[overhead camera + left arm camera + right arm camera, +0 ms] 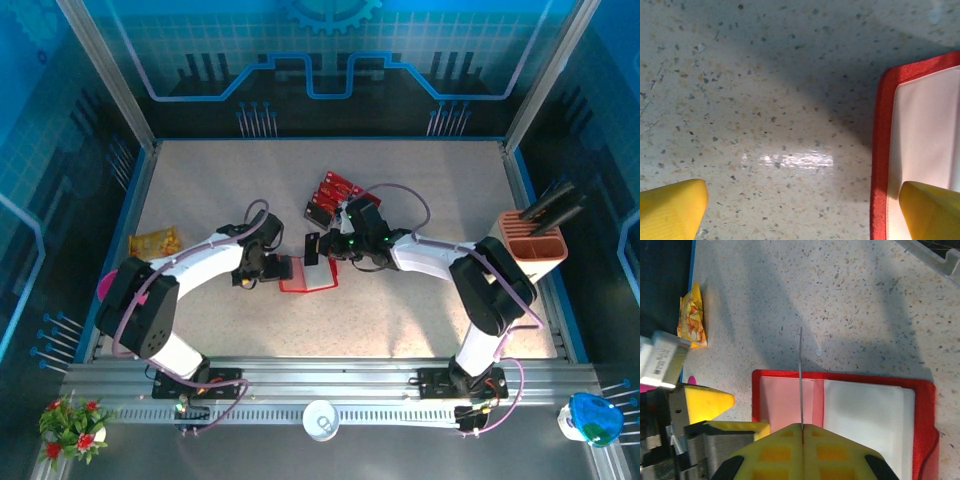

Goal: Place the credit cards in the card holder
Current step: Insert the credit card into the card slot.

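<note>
The card holder [310,277] lies open on the table, red-rimmed with pale pockets [867,412]. My right gripper [326,246] hangs just above it, shut on one credit card [801,375]. That card shows its dark face from above, over the back of the holder's right pocket. More credit cards [333,194] lie in a loose red pile behind the holder. My left gripper [279,268] is open and low at the holder's left edge [880,150]. One of its yellow fingertips [932,210] is over the holder's pocket and the other is over bare table. Nothing is between its fingers.
A yellow-orange snack packet [155,242] lies at the table's left side. A salmon-pink box [533,245] with black items stands at the right edge. A white cup [320,420], flowers [72,425] and a blue object [595,418] sit by the front rail.
</note>
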